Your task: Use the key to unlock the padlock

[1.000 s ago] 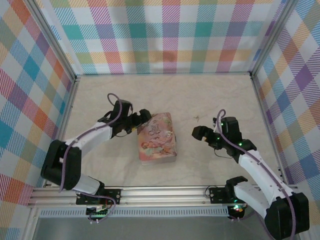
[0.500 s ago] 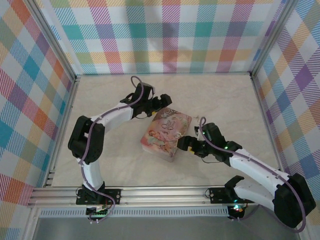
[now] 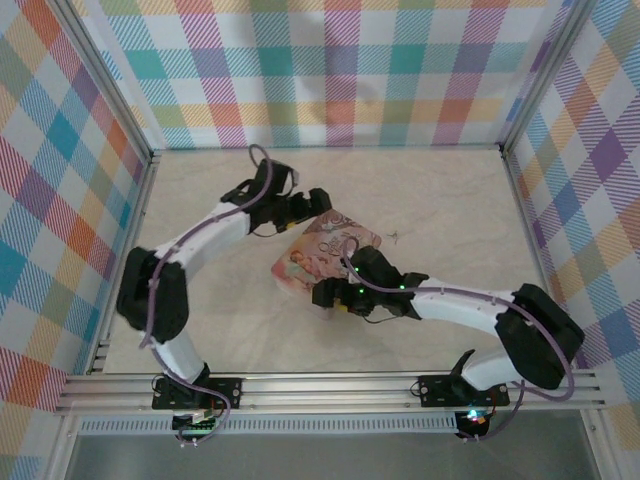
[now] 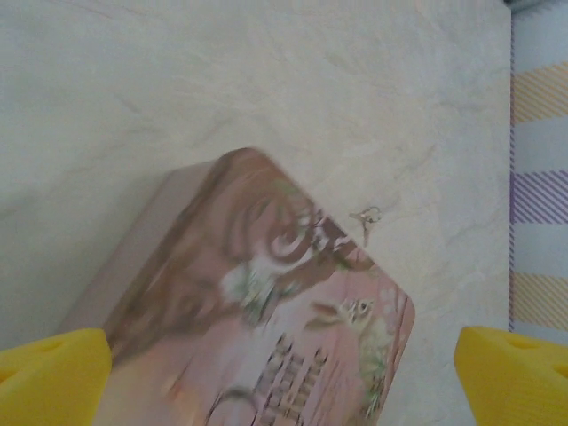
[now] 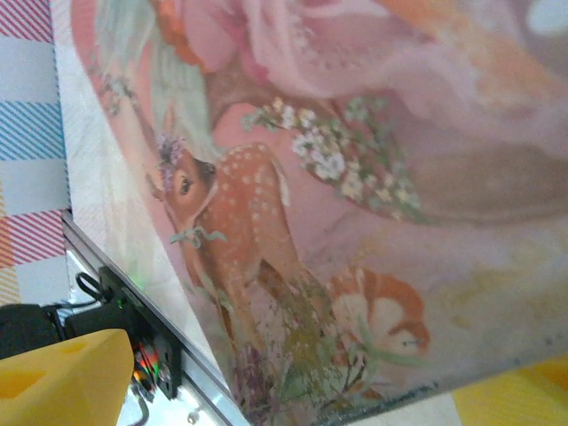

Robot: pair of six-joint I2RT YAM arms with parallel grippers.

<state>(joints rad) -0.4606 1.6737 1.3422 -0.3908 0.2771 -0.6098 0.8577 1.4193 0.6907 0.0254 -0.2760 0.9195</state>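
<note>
The left gripper [image 3: 316, 203] sits at the far corner of the pink tin [image 3: 322, 252]. Its yellow fingertips [image 4: 53, 373] are spread wide at the 2 lower corners of the wrist view, holding nothing. The right gripper [image 3: 328, 294] reaches across from the right to the tin's near edge. Its fingertips [image 5: 62, 377] are also wide apart, with the tin's printed lid close up between them. Whether either pad touches the tin cannot be told.

The tin lies askew near the middle of the worktop [image 3: 450, 200]. The key [image 4: 366, 217] lies flat on the worktop just beside the tin's far-right edge, right of centre and apart from both grippers.

The likely trouble:
- With 2 grippers crowding 1 tin, a push from either end could slide or pivot it over the key, burying the key or flicking it toward the right edge.
- The right arm stretches along the near side of the key, so a careless swing back could sweep it away.
- The key is thin and flat, so it will probably slip from blunt pads.
- Where the padlock sits cannot be told here, so turning the tin to find it is a further risk.
</note>
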